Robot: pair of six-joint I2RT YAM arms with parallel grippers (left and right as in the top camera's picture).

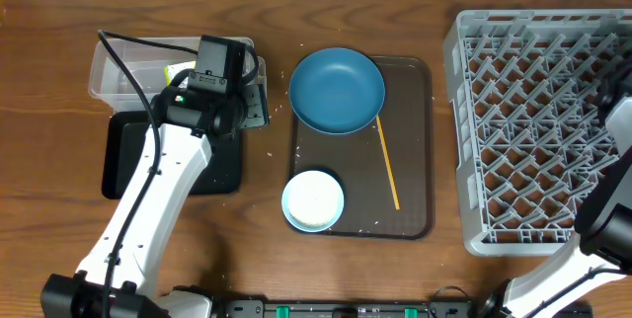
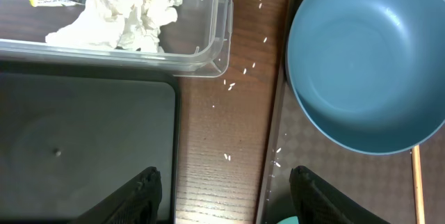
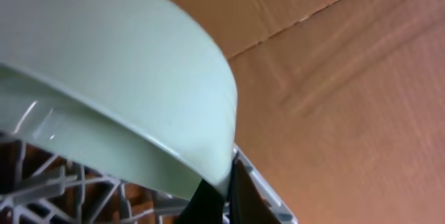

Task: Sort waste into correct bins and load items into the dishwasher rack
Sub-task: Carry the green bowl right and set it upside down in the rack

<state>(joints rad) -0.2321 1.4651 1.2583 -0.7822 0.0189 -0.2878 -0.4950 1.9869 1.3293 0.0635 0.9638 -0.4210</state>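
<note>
**Right claw** pinches the rim of the green bowl over the grey rack. **Left claw**, spread wide and empty, hangs over scattered rice on the table between the clear tub, which holds tissues, and the blue dish.

Blue dish; white bowl; yellow-orange stick; brown tray, faintly chequered; grey lattice rack; black tray; clear tub; white tissues; white rice grains; mint-green bowl; brown wood-grain tabletop.

Left claw spread wide (pointing down); right claw clamped
</note>
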